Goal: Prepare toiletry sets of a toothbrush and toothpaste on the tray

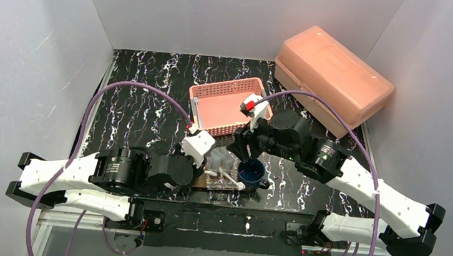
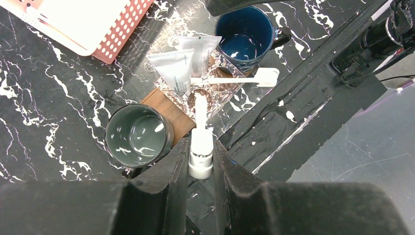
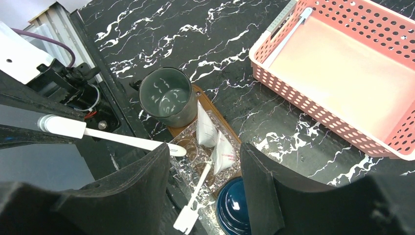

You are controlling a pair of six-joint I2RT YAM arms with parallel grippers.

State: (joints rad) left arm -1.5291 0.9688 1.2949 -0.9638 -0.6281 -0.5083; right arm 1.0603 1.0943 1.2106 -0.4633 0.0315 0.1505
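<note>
My left gripper (image 2: pixel 200 164) is shut on the thick end of a white toothbrush (image 2: pixel 200 139). Its handle end points over the clear faceted holder (image 2: pixel 208 98) in the middle of the brown wooden tray (image 2: pixel 166 110). That holder has two toothpaste tubes (image 2: pixel 173 68) and another toothbrush (image 2: pixel 235 80) leaning out over its rim. The grey-green cup (image 2: pixel 138 135) and the dark blue mug (image 2: pixel 244 33) stand at the tray's ends, both empty. My right gripper (image 3: pixel 205 196) is open and empty, hovering above the holder and the blue mug (image 3: pixel 235 210). The held toothbrush (image 3: pixel 112 137) also shows in the right wrist view.
The pink mesh basket (image 1: pixel 226 103) stands just behind the tray with one more toothbrush (image 3: pixel 286 36) along its left wall. A large salmon lidded box (image 1: pixel 332 75) sits at the back right. White walls enclose the black marbled table.
</note>
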